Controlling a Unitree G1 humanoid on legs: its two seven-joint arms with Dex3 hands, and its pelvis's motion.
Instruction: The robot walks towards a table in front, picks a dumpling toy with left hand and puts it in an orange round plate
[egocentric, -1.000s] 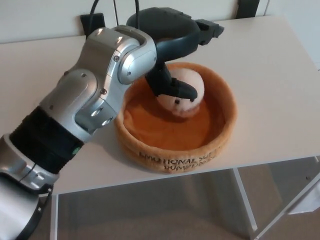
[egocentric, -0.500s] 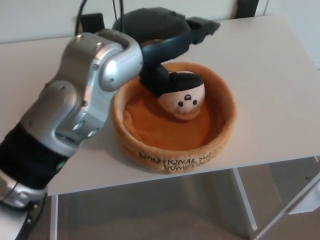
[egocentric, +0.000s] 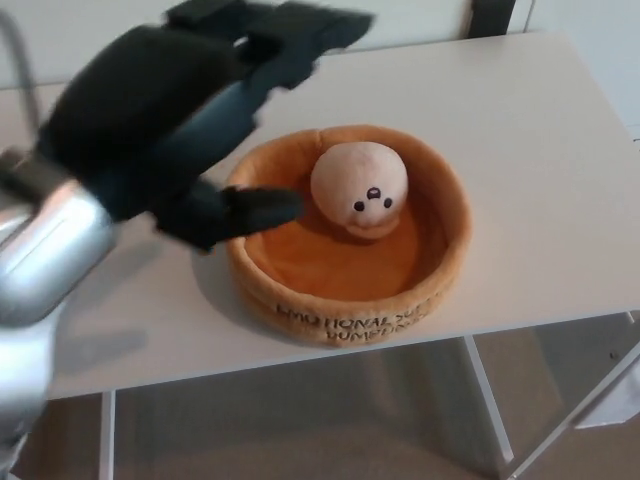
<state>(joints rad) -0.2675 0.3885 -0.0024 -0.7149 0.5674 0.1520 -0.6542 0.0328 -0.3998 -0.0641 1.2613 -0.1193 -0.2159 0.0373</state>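
Dumpling toy sits inside orange plate.

left hand: motion-blurred | plate lettering: too blurred to read | table: cut off by edges

I count: dumpling toy ×1, centre of frame | orange round plate ×1, centre | white table ×1, across the frame | robot hand ×1, the left hand, upper left | dark objects at top edge ×1, upper right
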